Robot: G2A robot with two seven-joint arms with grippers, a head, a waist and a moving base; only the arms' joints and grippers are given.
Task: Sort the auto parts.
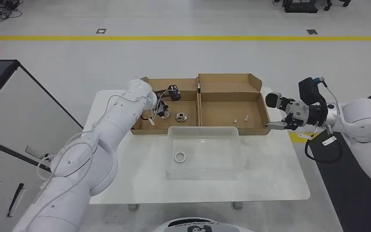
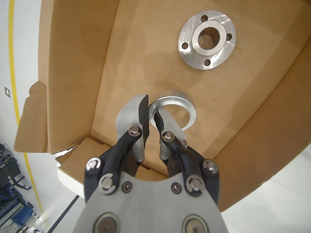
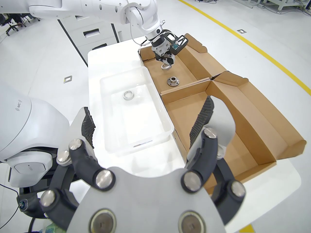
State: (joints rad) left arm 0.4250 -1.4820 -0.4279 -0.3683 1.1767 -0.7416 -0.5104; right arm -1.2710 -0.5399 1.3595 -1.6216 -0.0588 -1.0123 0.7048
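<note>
Left claw, clamped on a metal ring, seems ready to release it short of the flange beyond; right claw gapes.

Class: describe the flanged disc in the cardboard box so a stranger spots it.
Beyond the clear tray sits a cardboard box. The flanged disc lies in the compartment under the left gripper. Unlike the plain ring held there, it has four holes.

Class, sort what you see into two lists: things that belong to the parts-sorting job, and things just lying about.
Job: left hand, held ring, holed disc, tray ring, cardboard box, clear tray.
Lying about: drawer cabinet, yellow floor line.
</note>
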